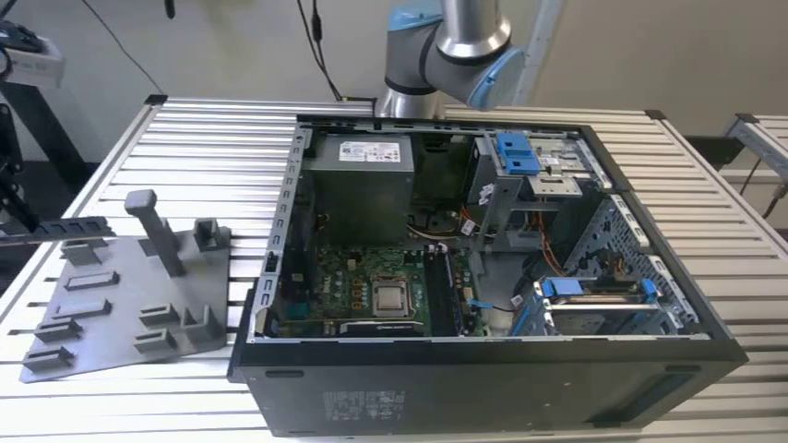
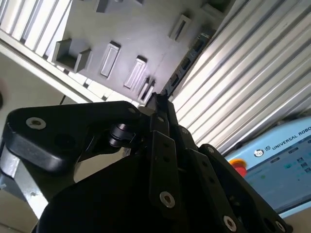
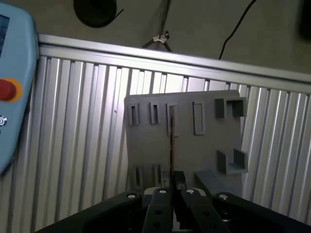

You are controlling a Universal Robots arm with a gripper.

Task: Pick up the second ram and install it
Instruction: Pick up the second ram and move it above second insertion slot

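The second ram (image 1: pixel 65 229) is a thin dark stick hanging level well above the grey fixture plate (image 1: pixel 124 314), at the exterior view's far left. In the first wrist view I see the ram (image 3: pixel 171 141) edge-on, running out from my gripper (image 3: pixel 172 187) over the plate (image 3: pixel 146 145). The second wrist view shows the stick (image 2: pixel 187 63) reaching out from the gripper (image 2: pixel 158 103), whose fingers are shut on its near end. The open computer case (image 1: pixel 493 378) holds the motherboard (image 1: pixel 369 286), with its memory slots (image 1: pixel 446 295) to the right of the processor.
The fixture plate carries a tall upright post (image 1: pixel 154 226) and several low blocks. Blue drive-bay latches (image 1: pixel 518 152) sit in the case's far right. A teach pendant (image 3: pixel 9 92) lies on the ribbed metal table (image 1: pixel 197 138). Cables hang behind.
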